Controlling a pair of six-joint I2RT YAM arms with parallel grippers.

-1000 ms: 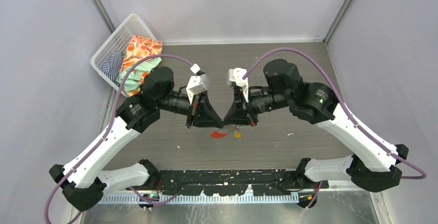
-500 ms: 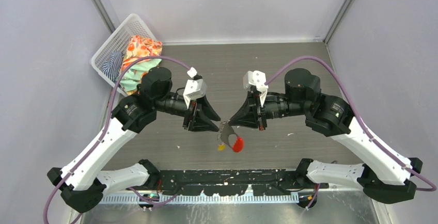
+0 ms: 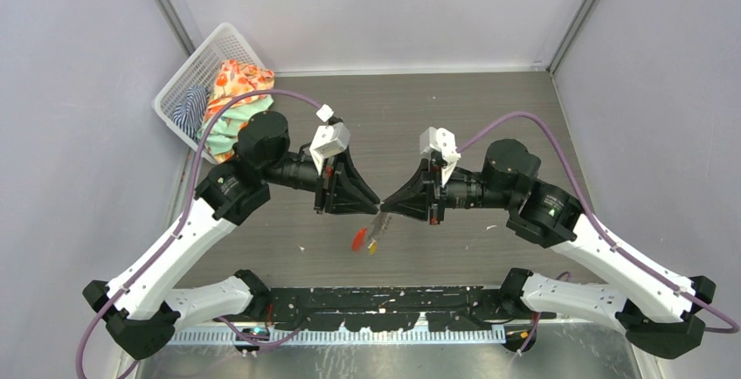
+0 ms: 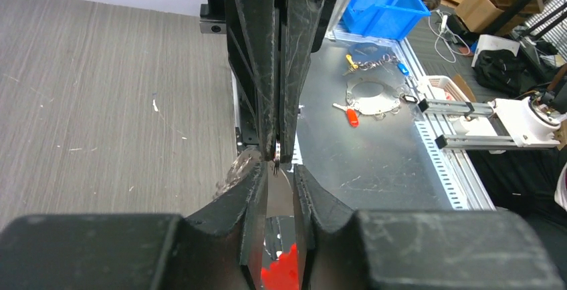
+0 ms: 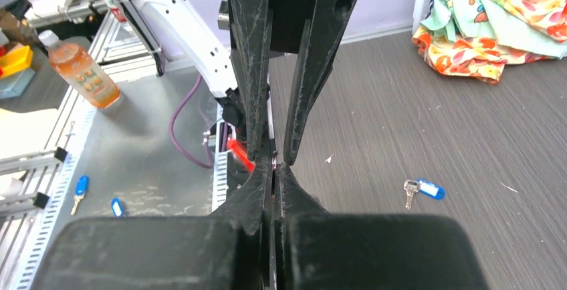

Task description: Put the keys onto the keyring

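Note:
My right gripper (image 3: 384,207) is shut on the thin metal ring of the keyring (image 3: 374,226) and holds it above the table. The red oval tag (image 3: 356,239) and the yellow-orange key (image 3: 372,246) hang below it. My left gripper (image 3: 376,205) meets it tip to tip, its jaws a narrow gap apart, right at the ring (image 4: 277,150). The red tag (image 4: 281,273) shows through that gap. The blue-headed key (image 5: 421,188) lies on the table in the right wrist view; in the top view it is hidden.
A white basket (image 3: 188,78) with colourful clothes (image 3: 234,91) stands at the back left. The metal bench in front of the table holds a bottle (image 5: 83,66) and spare tagged keys (image 4: 348,113).
The two grippers pulled apart, the keyring hanging from the right one. They have now closed tip to tip again, a little higher. The red tag has swung from right to left.

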